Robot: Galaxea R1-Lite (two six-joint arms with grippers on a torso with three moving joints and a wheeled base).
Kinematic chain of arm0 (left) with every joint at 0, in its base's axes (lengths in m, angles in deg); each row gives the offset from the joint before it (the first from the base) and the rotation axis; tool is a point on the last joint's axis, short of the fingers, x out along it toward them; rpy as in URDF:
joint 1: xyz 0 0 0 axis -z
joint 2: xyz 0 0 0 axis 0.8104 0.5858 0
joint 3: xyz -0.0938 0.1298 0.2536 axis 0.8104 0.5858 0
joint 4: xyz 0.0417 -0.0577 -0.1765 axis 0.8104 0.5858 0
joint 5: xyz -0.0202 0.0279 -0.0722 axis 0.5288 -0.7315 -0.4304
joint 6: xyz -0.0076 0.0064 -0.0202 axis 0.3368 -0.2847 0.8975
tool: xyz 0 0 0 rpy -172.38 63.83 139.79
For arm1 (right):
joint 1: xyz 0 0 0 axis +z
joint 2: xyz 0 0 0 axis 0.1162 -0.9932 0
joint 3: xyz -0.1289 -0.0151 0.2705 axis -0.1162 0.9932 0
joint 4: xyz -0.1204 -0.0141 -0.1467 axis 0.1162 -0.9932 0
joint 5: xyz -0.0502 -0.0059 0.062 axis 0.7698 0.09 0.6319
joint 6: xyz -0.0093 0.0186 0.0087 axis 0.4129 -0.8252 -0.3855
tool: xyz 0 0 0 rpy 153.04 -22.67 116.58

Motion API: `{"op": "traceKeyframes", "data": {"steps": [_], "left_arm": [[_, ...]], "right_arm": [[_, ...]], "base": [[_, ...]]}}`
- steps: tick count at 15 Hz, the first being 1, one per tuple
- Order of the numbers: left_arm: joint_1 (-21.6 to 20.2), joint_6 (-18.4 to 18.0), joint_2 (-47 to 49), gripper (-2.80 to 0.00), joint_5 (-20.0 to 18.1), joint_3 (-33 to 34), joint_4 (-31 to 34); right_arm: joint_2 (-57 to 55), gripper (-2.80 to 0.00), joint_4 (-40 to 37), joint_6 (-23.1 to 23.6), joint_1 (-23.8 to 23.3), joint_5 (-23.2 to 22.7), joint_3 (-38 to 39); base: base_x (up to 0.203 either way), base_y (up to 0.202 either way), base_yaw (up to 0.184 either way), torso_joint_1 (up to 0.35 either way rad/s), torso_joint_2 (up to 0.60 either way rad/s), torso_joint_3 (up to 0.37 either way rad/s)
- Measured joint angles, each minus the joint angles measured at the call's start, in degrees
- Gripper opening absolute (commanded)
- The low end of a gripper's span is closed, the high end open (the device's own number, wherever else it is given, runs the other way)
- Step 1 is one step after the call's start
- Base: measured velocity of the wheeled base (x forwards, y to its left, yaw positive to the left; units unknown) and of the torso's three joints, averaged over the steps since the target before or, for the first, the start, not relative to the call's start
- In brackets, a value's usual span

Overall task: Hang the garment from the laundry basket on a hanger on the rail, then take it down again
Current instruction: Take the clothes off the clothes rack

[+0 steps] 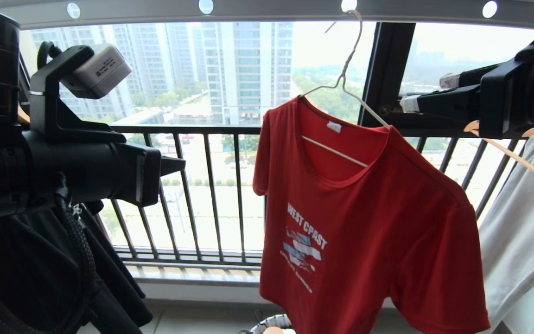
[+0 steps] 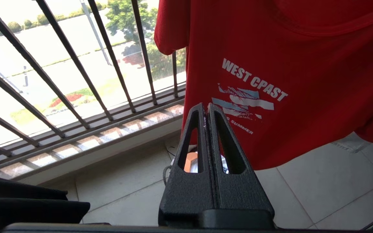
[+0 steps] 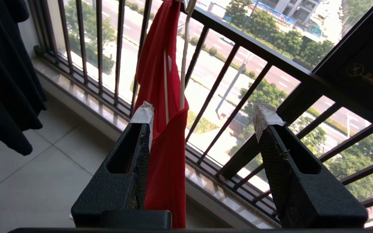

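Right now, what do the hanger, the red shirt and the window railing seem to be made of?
The hanger looks like thin wire with a pale off-white coating: its neck is twisted and its arms are slim.
The red T-shirt seems a soft matte knit, perhaps cotton: it drapes in folds and bears printed white lettering.
The window railing appears to be dark painted metal: straight slim bars with a dull sheen.

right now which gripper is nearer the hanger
Right. The right gripper is open, level with the hanger just beside the red shirt's shoulder. The left gripper is shut, lower down and off to the shirt's other side, facing the chest print.
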Motion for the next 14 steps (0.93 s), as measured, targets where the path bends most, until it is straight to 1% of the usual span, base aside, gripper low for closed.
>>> {"op": "traceKeyframes", "data": {"steps": [2,4,6,8,10,12,14], "left_arm": [[-0.6,0.2,-0.8,-2.80,0.1,1.1,2.9],[-0.9,0.3,-3.6,-2.80,0.1,5.2,3.2],[-1.2,0.5,-8.9,-2.80,0.3,10.1,3.3],[-3.3,0.6,-16.6,-2.80,0.8,14.2,3.4],[-8.0,0.6,-26.5,-2.80,1.2,18.6,3.7],[-15.0,0.7,-36.9,-2.80,2.0,22.8,4.1],[-22.3,0.6,-45.3,-2.80,5.8,25.9,5.1]], "right_arm": [[6.1,-2.80,-1.7,-0.1,0.0,0.0,3.6],[12.5,-2.80,-4.4,-0.8,-0.5,0.0,7.5],[19.6,-2.80,-5.9,-1.5,-3.2,-0.1,12.7],[26.9,-2.80,-6.6,-2.3,-7.2,0.0,17.5],[34.4,-2.80,-7.8,-4.0,-13.3,0.1,20.7],[41.1,-2.80,-10.6,-5.6,-20.0,0.5,22.2],[46.4,-2.80,-13.3,-6.0,-26.7,0.4,22.7]], "base": [[0.000,0.000,0.000,0.000,0.00,0.000],[0.000,0.000,0.000,0.000,0.00,0.000],[0.000,0.000,0.000,0.000,0.00,0.000],[0.000,0.000,0.000,0.000,0.00,0.000],[0.000,0.000,0.000,0.000,0.00,0.000],[0.000,0.000,0.000,0.000,0.00,0.000],[0.000,0.000,0.000,0.000,0.00,0.000]]}}
